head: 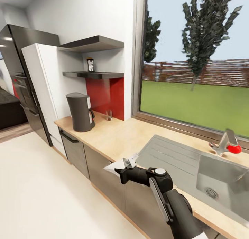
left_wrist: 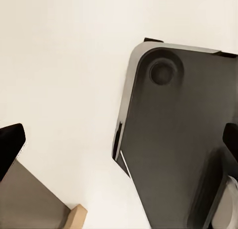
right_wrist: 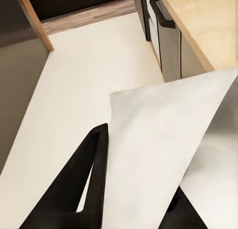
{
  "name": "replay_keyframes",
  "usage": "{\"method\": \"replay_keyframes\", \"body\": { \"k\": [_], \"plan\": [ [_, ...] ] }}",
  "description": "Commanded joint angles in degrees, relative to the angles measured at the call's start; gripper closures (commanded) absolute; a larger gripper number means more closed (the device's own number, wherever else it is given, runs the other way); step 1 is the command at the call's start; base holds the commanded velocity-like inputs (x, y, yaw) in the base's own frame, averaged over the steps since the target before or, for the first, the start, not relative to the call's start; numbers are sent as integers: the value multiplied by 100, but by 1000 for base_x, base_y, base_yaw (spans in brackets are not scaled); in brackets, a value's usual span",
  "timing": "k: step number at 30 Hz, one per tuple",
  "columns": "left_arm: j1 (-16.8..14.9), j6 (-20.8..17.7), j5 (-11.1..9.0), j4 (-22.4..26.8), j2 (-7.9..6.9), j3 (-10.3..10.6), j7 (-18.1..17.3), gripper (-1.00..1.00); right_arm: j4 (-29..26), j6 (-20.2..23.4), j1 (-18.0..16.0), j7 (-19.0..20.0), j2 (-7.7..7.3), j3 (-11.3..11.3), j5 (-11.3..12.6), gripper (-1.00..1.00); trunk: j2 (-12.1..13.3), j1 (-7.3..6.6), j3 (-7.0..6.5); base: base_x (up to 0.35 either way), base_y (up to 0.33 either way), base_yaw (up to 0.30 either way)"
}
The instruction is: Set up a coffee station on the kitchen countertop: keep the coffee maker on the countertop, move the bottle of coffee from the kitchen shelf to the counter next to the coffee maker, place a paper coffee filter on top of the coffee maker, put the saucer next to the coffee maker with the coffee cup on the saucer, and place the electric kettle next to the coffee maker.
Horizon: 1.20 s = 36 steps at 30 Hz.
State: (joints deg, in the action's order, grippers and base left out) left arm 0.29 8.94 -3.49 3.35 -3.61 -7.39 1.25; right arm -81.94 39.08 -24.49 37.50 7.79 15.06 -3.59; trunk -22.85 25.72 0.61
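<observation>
Over the counter's front edge, the right gripper (head: 121,166) pinches a flat white paper coffee filter (head: 114,167), pointing toward the coffee maker (head: 80,112) standing well ahead and leftward on the countertop (head: 121,137); left gripper's state unclear.

White paper filter (right_wrist: 163,140) pinched in right claw (head: 121,165).

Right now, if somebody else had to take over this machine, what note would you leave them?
Right tool: shut on the paper filter, near the counter edge.
Left tool: state can't be told.
Coffee maker stands on the counter; bottle of coffee sits on the lower shelf.
Done: filter picked up.
Left: filter onto the maker, bottle down beside it, then saucer, cup and kettle.
</observation>
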Motion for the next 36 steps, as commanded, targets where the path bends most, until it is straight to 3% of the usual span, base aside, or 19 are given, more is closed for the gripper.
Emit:
{"method": "replay_keyframes", "body": {
  "k": [1,27,28,30,31,33,34,36],
  "plan": [
    [4,7,-35,8,-2,-8,-2,-100,-6,29,-4,2,3,-3,-28,100,-7,6,6,330,126,0],
    [7,-30,-22,2,-27,-9,-2,-100,-66,60,-24,-48,47,-37,-43,100,-7,6,6,304,194,0],
    [10,-60,-14,-5,-69,-8,-2,-100,-263,577,-651,-852,189,-38,-58,100,-7,6,6,281,235,0],
    [15,-70,-10,-8,-74,-6,-2,-100,-256,1087,-1098,-1443,218,-38,-43,100,-7,6,6,272,230,0],
    [21,-79,1,-9,-77,-7,-2,-100,-122,1677,-1832,-2015,221,-38,-43,100,-7,6,6,199,159,0],
    [23,-84,14,-9,-78,-2,-2,-100,274,1842,-2435,-2180,221,-38,-50,100,-7,6,6,127,77,0],
    [26,-85,20,-15,-72,9,-2,-100,1013,1899,-3165,-2266,221,-38,-53,100,-7,6,6,33,20,0],
    [31,-86,25,-22,-70,23,-2,-100,1746,1918,-3804,-2300,221,-38,-51,100,-7,6,6,14,8,0]
  ]
}}
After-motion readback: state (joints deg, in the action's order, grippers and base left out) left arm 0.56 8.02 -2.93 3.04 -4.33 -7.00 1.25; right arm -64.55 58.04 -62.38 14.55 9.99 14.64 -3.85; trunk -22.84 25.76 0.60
